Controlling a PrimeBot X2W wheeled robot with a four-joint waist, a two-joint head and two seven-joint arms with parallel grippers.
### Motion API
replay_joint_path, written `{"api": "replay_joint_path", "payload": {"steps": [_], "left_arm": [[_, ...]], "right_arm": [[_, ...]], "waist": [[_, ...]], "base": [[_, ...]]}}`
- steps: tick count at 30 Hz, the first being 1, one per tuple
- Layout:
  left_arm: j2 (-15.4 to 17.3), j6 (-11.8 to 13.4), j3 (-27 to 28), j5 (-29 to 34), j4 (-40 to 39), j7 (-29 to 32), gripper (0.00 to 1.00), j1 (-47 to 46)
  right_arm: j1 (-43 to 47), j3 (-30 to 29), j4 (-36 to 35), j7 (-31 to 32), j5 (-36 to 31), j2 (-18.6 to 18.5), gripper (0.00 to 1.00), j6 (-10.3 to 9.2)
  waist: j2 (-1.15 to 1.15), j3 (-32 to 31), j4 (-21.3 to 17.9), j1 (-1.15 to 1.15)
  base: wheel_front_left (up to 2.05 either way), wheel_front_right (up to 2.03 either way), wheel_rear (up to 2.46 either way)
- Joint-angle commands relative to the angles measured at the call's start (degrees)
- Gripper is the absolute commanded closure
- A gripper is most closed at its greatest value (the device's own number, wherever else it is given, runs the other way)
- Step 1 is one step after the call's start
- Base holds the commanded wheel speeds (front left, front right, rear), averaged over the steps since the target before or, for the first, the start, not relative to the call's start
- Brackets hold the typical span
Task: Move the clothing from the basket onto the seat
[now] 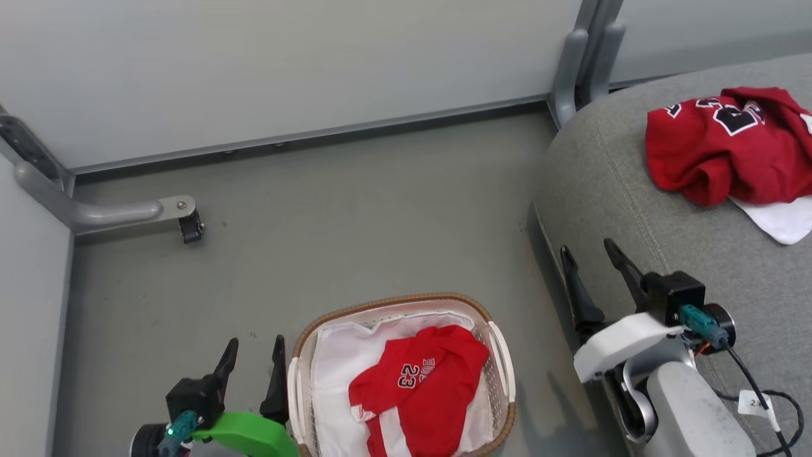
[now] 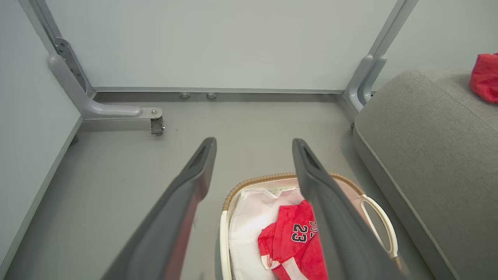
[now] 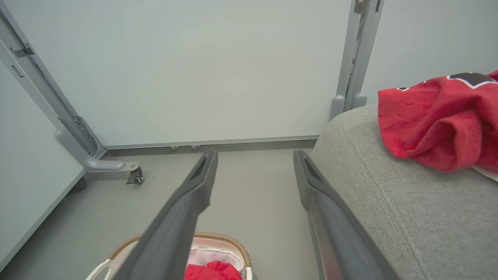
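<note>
A red garment marked "23" lies in the white basket with its brown rim, on a white liner sheet. It is also in the left wrist view as the red garment inside the basket. A second red garment lies crumpled on the grey seat, on a white cloth. My left gripper stands open and empty just left of the basket. My right gripper is open and empty at the seat's left edge, above the floor.
Pale partition walls stand behind and to the left. A grey metal foot with a castor sits on the floor at the left, and a grey post rises beside the seat. Grey floor lies between basket and wall.
</note>
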Motion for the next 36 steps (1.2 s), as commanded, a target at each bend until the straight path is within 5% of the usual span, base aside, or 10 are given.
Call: {"api": "replay_joint_path", "payload": {"steps": [1,21,36], "left_arm": [[0.16,-0.34,-1.17,-0.52,0.94,0.04,0.0,-2.23],[0.27,-1.47,-11.94,2.1,17.94,0.03,0.0,-21.53],[1.71,-1.49,-30.11,-2.71,36.01,0.23,0.0,-32.38]], "right_arm": [[-1.57,0.22,-0.8,-0.1,0.48,-0.21,0.0,-0.08],[-15.2,0.74,-11.84,-0.1,3.99,-0.16,0.0,-0.08],[-18.52,1.05,-14.61,-0.1,3.84,-0.15,0.0,-0.08]], "waist": [[0.0,4.71,-2.62,0.0],[0.0,25.0,-13.44,0.0],[0.0,33.93,-16.13,0.0]], "base": [[0.0,0.0,0.0],[0.0,0.0,0.0],[0.0,0.0,0.0]]}}
